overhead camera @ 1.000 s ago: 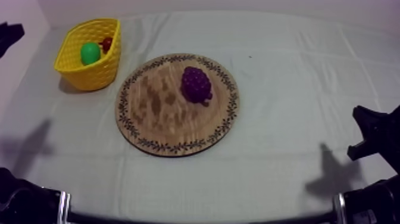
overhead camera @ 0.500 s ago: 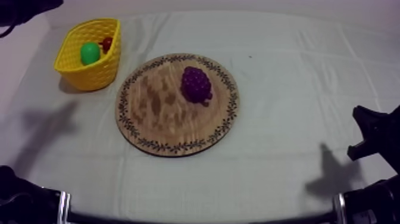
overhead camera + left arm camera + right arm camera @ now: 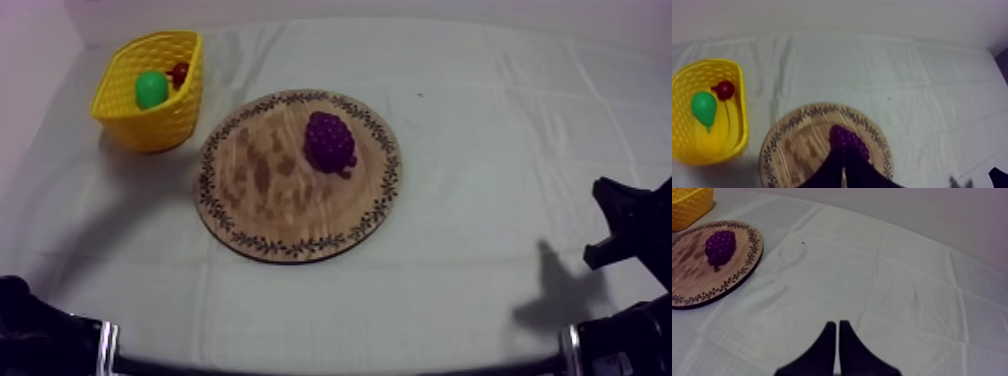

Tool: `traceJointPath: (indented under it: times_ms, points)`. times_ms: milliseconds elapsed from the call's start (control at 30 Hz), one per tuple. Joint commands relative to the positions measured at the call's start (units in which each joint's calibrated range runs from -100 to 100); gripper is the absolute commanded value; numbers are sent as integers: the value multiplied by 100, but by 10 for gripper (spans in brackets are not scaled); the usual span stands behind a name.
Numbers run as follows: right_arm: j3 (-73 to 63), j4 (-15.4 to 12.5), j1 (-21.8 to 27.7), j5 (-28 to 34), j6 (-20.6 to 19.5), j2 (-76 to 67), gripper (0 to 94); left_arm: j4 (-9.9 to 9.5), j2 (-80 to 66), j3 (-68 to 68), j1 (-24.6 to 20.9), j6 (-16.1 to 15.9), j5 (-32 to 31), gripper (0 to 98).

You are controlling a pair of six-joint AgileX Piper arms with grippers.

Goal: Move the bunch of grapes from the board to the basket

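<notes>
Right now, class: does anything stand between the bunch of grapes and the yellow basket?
Nothing visible does. The bunch of grapes lies on the wooden board, and only bare board and cloth separate it from the yellow basket, which already holds a pear and a small red fruit.

Purple grapes (image 3: 330, 143), yellow basket (image 3: 160, 126)

- We see matt, grainy wood in the wooden board (image 3: 797, 150) ahead of our left gripper (image 3: 843, 152).
- The bunch of grapes (image 3: 848, 136) well below and beyond its tip looks bumpy, with a dull sheen.
- The yellow basket (image 3: 739, 125), farther off to one side, is smooth plastic lattice.
- The cloth (image 3: 912, 75) is matt and creased.
</notes>
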Motion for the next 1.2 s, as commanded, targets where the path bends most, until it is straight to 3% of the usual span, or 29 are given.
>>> traceJointPath:
  times_ms: [0, 367, 467, 867, 967, 1167]
  points:
    - [-3, 1, -2, -3, 2, -1, 4, 13, 386, -167, 69, 34, 95, 0]
    - [-3, 1, -2, -3, 2, -1, 4, 58, 1743, -990, 311, 157, 589, 1]
    - [-3, 1, -2, -3, -2, -1, 4, 58, 1969, -1126, 345, 181, 651, 47]
    - [-3, 1, -2, -3, -1, -1, 4, 290, 2248, -1168, 412, 240, 861, 856]
    - [-3, 1, -2, -3, 1, -1, 4, 339, 2304, -1184, 434, 263, 982, 927]
    - [-3, 1, -2, -3, 1, -1, 4, 374, 2503, -1218, 436, 339, 1106, 959]
